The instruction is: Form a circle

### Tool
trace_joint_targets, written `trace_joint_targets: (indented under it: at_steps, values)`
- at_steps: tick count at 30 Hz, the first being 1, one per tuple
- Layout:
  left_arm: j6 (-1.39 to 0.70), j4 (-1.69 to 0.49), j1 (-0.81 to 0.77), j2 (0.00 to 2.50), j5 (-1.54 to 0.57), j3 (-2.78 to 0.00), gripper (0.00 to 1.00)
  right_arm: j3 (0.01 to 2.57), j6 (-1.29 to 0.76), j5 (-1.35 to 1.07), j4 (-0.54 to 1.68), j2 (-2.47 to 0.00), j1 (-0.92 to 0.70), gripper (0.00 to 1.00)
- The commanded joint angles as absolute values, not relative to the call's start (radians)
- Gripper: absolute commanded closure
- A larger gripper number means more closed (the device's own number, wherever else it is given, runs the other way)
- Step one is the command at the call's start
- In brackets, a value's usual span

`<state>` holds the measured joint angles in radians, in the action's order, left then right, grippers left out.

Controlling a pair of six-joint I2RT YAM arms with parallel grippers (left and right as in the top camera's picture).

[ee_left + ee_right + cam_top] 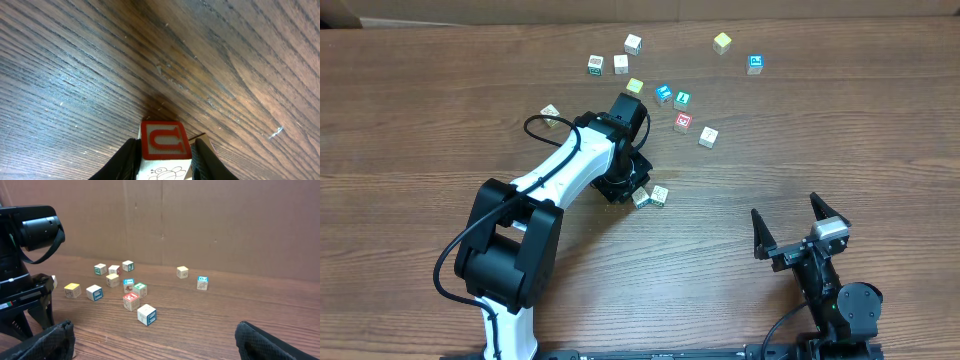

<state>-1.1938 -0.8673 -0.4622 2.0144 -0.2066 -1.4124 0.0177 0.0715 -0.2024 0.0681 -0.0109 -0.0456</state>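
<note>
Left fingers (pixel 124 161) pinch a red-printed cube (pixel 165 142); right fingers (pixel 760 238) gape, empty. Placing step, likely: next, set it snug beside the one cube (pixel 660 194) nearby on the bench (pixel 420 120).

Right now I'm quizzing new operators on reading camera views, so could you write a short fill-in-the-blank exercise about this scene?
The left gripper is closed on a cube whose face shows a ____ letter U.
The right gripper stands ____ and holds nothing.
The loose cubes lie on a ____ table.
Missing words: red; open; wooden.
</note>
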Motion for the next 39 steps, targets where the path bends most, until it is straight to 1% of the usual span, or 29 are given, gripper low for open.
trace_joint_targets:
  at_steps: [1, 14, 26, 30, 34, 35, 39]
  values:
    - [-1.212, -0.871, -0.459, 2.024, -0.215, -1.416, 0.73, 0.008, 0.073, -0.200, 0.062, -0.003, -0.044, 0.00]
    - [-1.212, -0.884, -0.459, 2.024, -0.215, -1.416, 0.69, 0.008, 0.073, -0.200, 0.062, -0.003, -0.044, 0.00]
    - [-1.211, -0.867, -0.459, 2.024, -0.216, -1.416, 0.68, 0.008, 0.073, -0.200, 0.062, -0.003, -0.044, 0.00]
    - [-1.208, -0.867, -0.460, 2.024, -0.219, -1.416, 0.64, 0.008, 0.073, -0.200, 0.062, -0.003, -0.044, 0.00]
    - [-1.208, -0.867, -0.460, 2.024, -0.218, -1.416, 0.56, 0.008, 0.073, -0.200, 0.062, -0.003, -0.044, 0.00]
    - [-1.208, -0.867, -0.460, 2.024, -0.218, -1.416, 0.56, 0.008, 0.073, -0.200, 0.062, -0.003, -0.044, 0.00]
    - [-1.208, -0.866, -0.460, 2.024, -0.218, -1.416, 0.61, 0.008, 0.073, -0.200, 0.062, -0.003, -0.044, 0.00]
